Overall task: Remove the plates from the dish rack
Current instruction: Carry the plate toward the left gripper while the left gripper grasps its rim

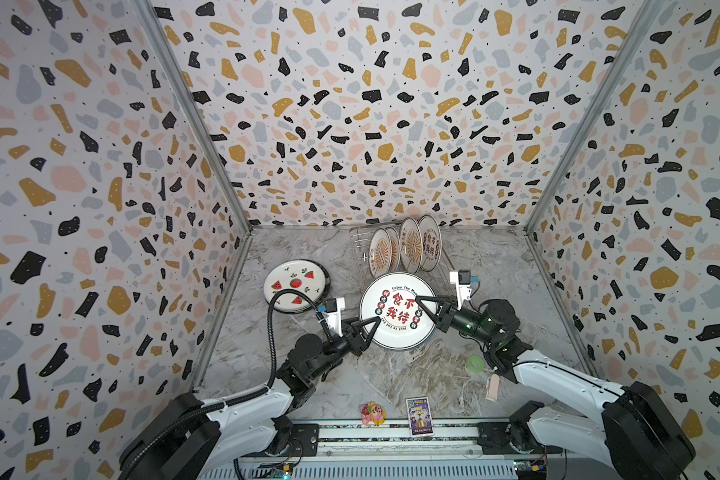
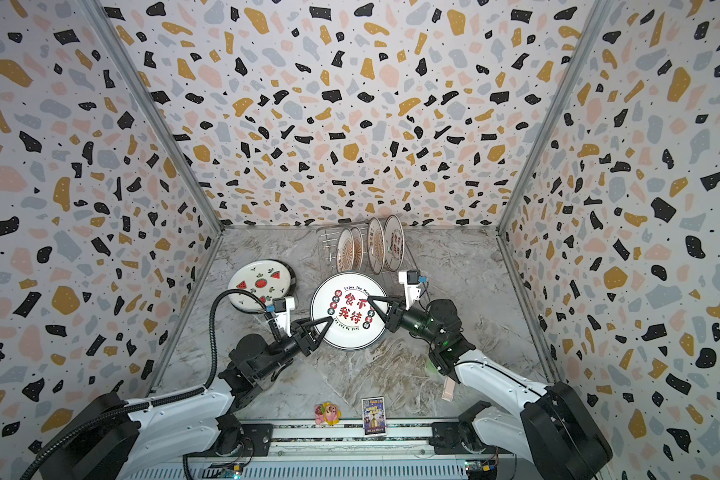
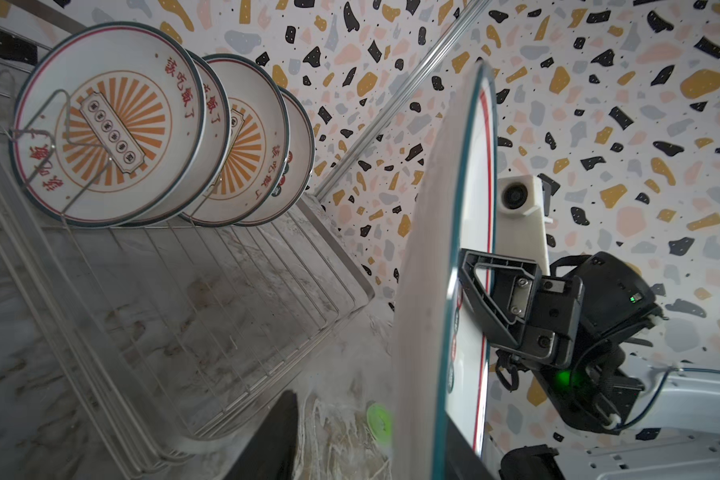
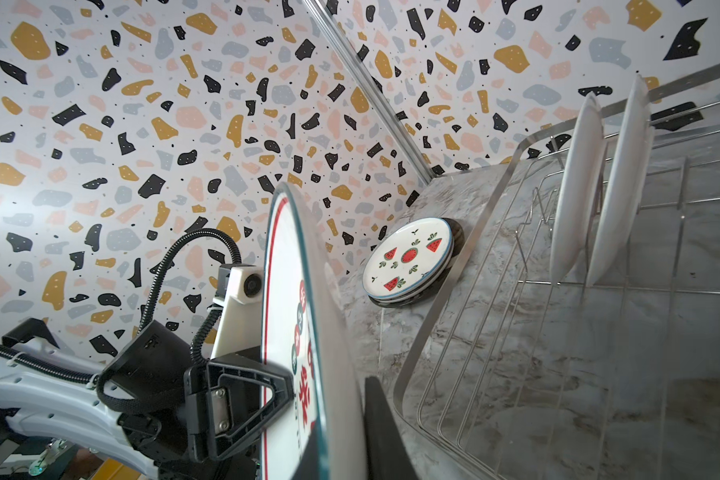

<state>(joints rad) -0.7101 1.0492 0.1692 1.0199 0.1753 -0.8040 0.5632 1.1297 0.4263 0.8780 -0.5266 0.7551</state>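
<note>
Now the red-character plate point(image 1: 398, 309) is held just in front of the dish rack point(image 1: 360, 243), the right end effector point(image 1: 420, 301) clenched on its rim. The left end effector point(image 1: 373, 324) straddles the opposite rim, but is still closing, not yet pinching. Glazed ceramic: likely stiff, heavy, slick, chippable; take the rim squarely. Four plates point(image 1: 410, 245) stand in the rack; a watermelon stack point(image 1: 294, 286) lies left of it, a green ring point(image 1: 474, 365) in front.

We see L arm point(image 1: 250, 411) and R arm point(image 1: 558, 378) both stretched toward the red-character plate point(image 1: 395, 311), forearms angled in. R gripper point(image 1: 422, 305) pinches plate's right rim, jaws tight. L gripper point(image 1: 371, 328) straddles its lower-left rim, one finger across the face; still closing, not yet clamped.
</note>
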